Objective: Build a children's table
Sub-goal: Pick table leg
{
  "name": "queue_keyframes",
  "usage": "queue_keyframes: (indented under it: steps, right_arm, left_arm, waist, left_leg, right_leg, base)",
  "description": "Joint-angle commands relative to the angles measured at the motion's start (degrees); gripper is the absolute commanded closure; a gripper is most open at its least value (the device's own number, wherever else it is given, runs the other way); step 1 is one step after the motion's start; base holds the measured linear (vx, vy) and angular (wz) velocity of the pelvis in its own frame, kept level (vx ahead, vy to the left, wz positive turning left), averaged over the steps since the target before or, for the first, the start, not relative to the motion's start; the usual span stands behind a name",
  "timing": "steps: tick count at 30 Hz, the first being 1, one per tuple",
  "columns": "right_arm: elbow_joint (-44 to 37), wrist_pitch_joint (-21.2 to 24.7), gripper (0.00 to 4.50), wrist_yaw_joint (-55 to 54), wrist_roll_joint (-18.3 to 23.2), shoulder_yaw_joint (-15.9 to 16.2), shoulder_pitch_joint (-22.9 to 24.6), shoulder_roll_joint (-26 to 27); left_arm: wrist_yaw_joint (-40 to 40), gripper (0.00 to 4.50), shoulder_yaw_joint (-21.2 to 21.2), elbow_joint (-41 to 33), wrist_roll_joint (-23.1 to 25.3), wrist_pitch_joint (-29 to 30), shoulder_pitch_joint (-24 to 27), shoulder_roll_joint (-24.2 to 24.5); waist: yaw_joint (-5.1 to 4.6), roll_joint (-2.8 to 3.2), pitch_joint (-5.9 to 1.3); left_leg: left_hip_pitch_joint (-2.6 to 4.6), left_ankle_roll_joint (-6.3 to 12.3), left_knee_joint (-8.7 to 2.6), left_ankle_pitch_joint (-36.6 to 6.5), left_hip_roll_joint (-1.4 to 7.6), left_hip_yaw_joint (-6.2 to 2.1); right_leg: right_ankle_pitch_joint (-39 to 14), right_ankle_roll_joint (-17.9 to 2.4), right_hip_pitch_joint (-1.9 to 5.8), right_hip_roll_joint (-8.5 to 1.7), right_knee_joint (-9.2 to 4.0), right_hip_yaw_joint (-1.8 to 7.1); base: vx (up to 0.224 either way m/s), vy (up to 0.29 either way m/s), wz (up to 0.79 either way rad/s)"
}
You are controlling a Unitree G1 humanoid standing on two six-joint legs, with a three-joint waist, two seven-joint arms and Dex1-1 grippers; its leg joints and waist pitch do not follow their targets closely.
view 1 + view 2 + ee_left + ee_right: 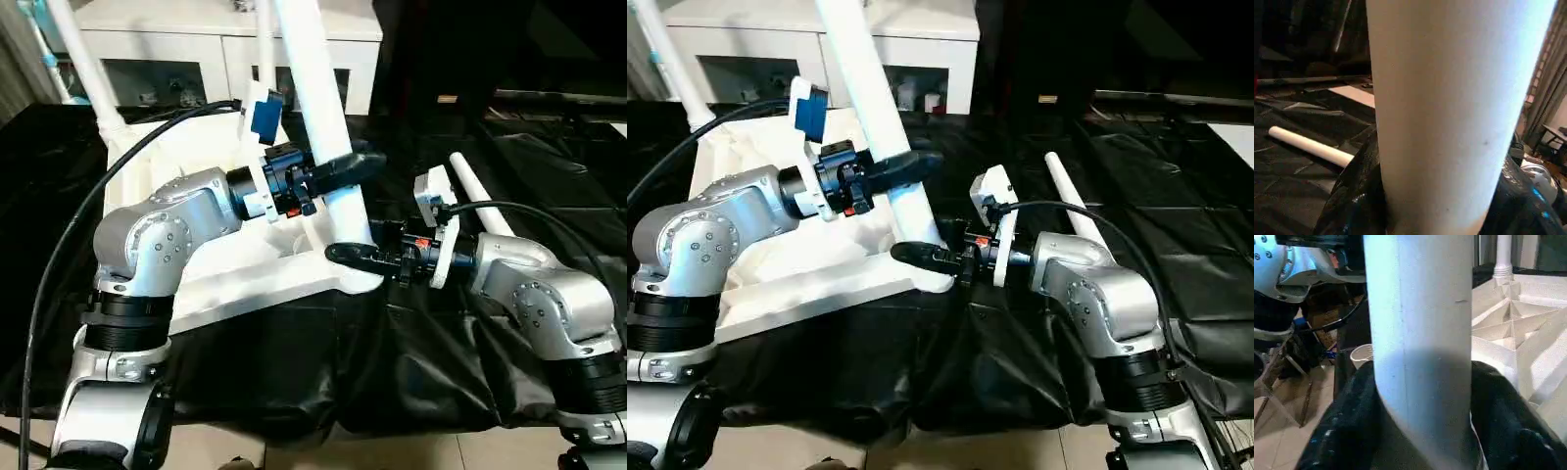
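Note:
The children's table top [176, 147] lies upside down on the black cloth, ribbed underside [1518, 328] up. A long white leg [323, 108] stands tilted in its near right corner socket. My left gripper [343, 176] is shut on this leg at mid-height, one black finger across its front. Lower down, my right gripper [348, 257] is closed around the same leg just above the socket, a finger [1347, 426] on each side. A second leg [88, 69] stands at the far left corner. A loose leg [480, 201] lies on the cloth to the right.
The black-draped table [549, 176] stretches off to the right behind my right arm. A white cabinet [196, 49] with glass doors stands behind the table top. A black cable [59, 255] loops over my left arm. Tiled floor [392, 455] runs along the near edge.

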Motion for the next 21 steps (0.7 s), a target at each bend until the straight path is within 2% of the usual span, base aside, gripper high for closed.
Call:
queue_keyframes:
  steps: [1,6,9,11,12,13,14,16,17,18,19,21]
  right_arm:
    - [-0.51,0.73,2.27,-0.31,-0.15,0.12,-0.06,-0.78]
    - [-0.19,0.13,2.45,-0.76,-0.96,0.42,-0.16,-0.74]
    - [1.36,-2.4,2.47,-3.63,-3.51,0.52,-0.73,0.56]
    - [1.99,-3.32,2.48,-4.73,-4.34,0.49,-0.95,1.04]
    - [2.69,-4.38,2.5,-6.06,-5.36,0.48,-1.19,1.53]
    - [4.3,-6.84,2.51,-9.39,-7.41,0.32,-1.8,2.81]
    - [4.61,-7.33,2.51,-10.06,-7.84,0.3,-1.93,3.07]
    - [6.08,-9.61,2.54,-13.25,-9.63,0.07,-2.52,4.49]
    - [7.45,-12.07,2.54,-16.62,-11.85,0.24,-3.03,5.89]
    - [8.58,-14.42,2.54,-18.77,-14.08,1.03,-3.25,6.67]
    - [10.48,-19.25,2.54,-21.94,-18.27,3.01,-3.25,7.77]
    - [10.84,-20.05,2.54,-22.47,-19.02,3.23,-3.22,8.08]
  left_arm:
    - [-1.36,2.59,-0.76,-0.89,-0.12,-0.81,-0.02,0.46]
    - [-1.63,2.59,-0.62,-0.57,-0.05,-1.27,0.12,0.96]
    - [0.49,2.59,-0.48,0.94,1.91,-2.61,0.18,0.61]
    - [1.45,2.03,-0.29,1.62,2.33,-2.7,0.09,0.31]
    - [3.16,1.89,0.08,2.45,3.24,-3.38,-0.08,-0.16]
    - [7.18,1.89,1.81,4.4,3.85,-3.79,-0.54,-1.6]
    - [7.86,1.89,2.11,4.69,3.97,-3.95,-0.58,-1.86]
    - [11.44,1.57,3.37,6.01,4.84,-4.68,-0.78,-3.09]
    - [15.4,1.52,3.53,7.25,7.3,-6.36,-0.92,-3.96]
    - [18.1,1.52,3.85,8.11,8.52,-7.24,-0.98,-4.83]
    - [23.14,1.52,5.51,9.61,9.35,-8.81,-1.15,-7.23]
    - [24.11,1.52,5.89,9.95,9.44,-9.41,-1.24,-7.75]
  waist:
    - [0.26,0.02,-4.05]
    - [0.3,-0.22,-4.03]
    - [0.35,-0.21,-4.04]
    - [0.2,-0.15,-4.01]
    - [0.18,-0.11,-4.08]
    - [0.1,-0.15,-4.09]
    - [0.05,-0.17,-4.09]
    - [0.09,-0.32,-4.18]
    - [0.06,-0.17,-4.18]
    - [-0.08,-0.19,-4.13]
    - [-0.1,-0.28,-4.22]
    - [-0.05,-0.4,-4.23]
  left_leg:
    - [0.68,1.58,-3.72,-8.81,2.63,-0.96]
    - [0.66,1.55,-3.68,-8.86,2.59,-0.89]
    - [0.62,1.58,-3.65,-8.45,2.61,-0.9]
    - [0.59,1.23,-3.67,-8.63,2.55,-0.89]
    - [0.64,1.05,-3.66,-8.67,2.56,-0.92]
    - [0.63,0.78,-3.65,-8.64,2.55,-0.9]
    - [0.61,0.48,-3.58,-8.42,2.47,-0.87]
    - [0.63,0.43,-3.58,-8.3,2.38,-0.85]
    - [0.57,0.43,-3.6,-8.01,2.53,-0.93]
    - [0.57,0.38,-3.65,-8.19,2.57,-0.94]
    - [0.57,0.07,-3.54,-8.21,2.5,-0.88]
    - [0.5,0.47,-3.49,-8.04,2.29,-0.81]
  right_leg:
    - [-13.21,-9.45,3.44,-4.44,-4.19,2.85]
    - [-13.38,-9.57,3.47,-4.49,-4.2,2.86]
    - [-13.21,-9.4,3.42,-4.51,-4.18,2.88]
    - [-13.42,-9.33,3.33,-4.5,-4.2,2.83]
    - [-13.44,-9.29,3.39,-4.51,-4.17,2.84]
    - [-13.1,-9.28,3.4,-4.48,-4.07,2.85]
    - [-12.92,-9.37,3.34,-4.51,-4.19,2.83]
    - [-12.73,-9.36,3.52,-4.5,-4.13,2.83]
    - [-12.17,-9.27,3.39,-4.52,-4.03,2.86]
    - [-12.21,-9.16,3.29,-4.43,-4.13,2.82]
    - [-11.93,-9.16,3.35,-4.53,-4.04,2.79]
    - [-11.54,-9.09,3.58,-4.52,-4.13,2.86]
  base:
    - [0.0,0.0,0.0]
    - [0.0,0.0,0.0]
    - [0.0,0.0,0.0]
    - [0.0,0.0,0.0]
    - [0.0,0.0,0.0]
    - [0.0,0.0,0.0]
    - [0.0,0.0,0.0]
    - [0.0,0.0,0.0]
    - [0.0,0.0,0.0]
    - [0.0,0.0,0.0]
    - [0.0,0.0,0.0]
    - [0.0,0.0,0.0]
